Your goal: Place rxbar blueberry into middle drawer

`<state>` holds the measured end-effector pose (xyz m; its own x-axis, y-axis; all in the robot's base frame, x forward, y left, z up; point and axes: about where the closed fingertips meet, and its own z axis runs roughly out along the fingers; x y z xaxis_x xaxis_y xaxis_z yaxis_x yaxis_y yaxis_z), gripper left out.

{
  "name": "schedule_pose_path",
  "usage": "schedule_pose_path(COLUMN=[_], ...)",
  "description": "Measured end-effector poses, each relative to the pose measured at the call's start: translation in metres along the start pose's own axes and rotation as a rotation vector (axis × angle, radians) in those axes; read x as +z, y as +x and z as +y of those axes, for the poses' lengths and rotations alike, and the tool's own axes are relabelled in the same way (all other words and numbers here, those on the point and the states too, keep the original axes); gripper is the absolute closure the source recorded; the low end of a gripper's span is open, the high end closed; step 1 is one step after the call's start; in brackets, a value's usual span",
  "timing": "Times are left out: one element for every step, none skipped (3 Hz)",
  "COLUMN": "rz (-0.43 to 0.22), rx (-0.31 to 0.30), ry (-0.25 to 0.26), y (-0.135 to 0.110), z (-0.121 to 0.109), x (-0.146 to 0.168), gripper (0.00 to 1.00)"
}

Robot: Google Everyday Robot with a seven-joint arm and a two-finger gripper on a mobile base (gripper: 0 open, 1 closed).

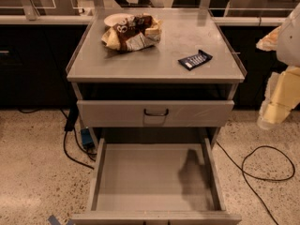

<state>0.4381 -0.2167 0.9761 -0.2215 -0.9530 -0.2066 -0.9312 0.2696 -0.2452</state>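
Cream gripper (272,112), half-cropped, far right

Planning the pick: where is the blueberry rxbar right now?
The rxbar blueberry lies on the cabinet top, front right, apart from the snack bags; the hand hangs off the cabinet's right side.

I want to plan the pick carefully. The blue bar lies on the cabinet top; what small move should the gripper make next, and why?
Probably bring the gripper left over the rxbar blueberry: it hangs right of the cabinet, higher than the top, and the bar lies there untouched.
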Motion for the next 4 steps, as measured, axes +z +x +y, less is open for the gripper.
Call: schedule_pose_path(rz=[-0.002, -0.005, -0.005, -0.003], rx=[-0.001, -0.029, -0.076, -0.123], ry=[0.003, 0.015, 0.021, 0.025], y=[-0.001, -0.008, -0.018, -0.03], z=[-0.001, -0.02, -0.05, -0.077], x=[0.0, 0.005, 0.016, 0.026], gripper=[0.0, 0.0, 0.0, 0.0])
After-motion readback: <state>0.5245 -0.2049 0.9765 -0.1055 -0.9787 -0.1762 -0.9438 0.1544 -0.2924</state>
